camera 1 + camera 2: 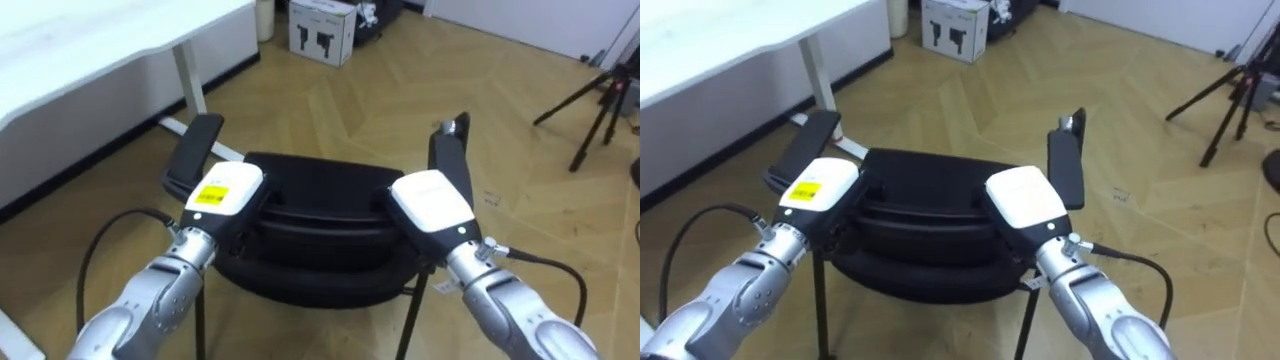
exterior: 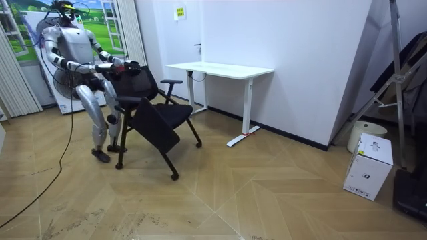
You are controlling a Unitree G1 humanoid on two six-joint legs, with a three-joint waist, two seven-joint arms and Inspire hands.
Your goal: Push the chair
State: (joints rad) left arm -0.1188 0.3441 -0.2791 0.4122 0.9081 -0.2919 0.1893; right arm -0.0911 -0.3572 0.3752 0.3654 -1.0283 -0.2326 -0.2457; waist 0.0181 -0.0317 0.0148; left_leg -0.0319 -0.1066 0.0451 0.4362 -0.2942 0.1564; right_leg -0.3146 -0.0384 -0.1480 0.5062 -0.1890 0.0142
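- The black chair (image 1: 320,205) stands directly under and ahead of the fingers, on the wooden floor (image 1: 330,100), with both hands set on its upper edge
- The left hand (image 1: 225,190) lies on the chair's left corner and the right hand (image 1: 432,200) on its right corner; the fingers of both reach over the far side of the black edge and are hidden there, so I cannot tell whether they curl round it or lie straight
- The left armrest (image 1: 195,155) juts out just beyond the left fingers, and the right armrest (image 1: 450,150) just beyond the right fingers
- A white counter (image 1: 90,45) runs ahead and to the left of the left fingers; its leg (image 1: 187,75) and flat foot (image 1: 205,140) come down near the left armrest, the closest thing on that side
- Far ahead of the fingers, a white box (image 1: 322,28) sits on the floor by the wall
- Ahead and well to the right of the right fingers stands a dark tripod (image 1: 590,100)
- In the room view the robot stands behind the chair (image 2: 150,110) at the room view's left, by a window, with the chair between it and the counter (image 2: 220,69)
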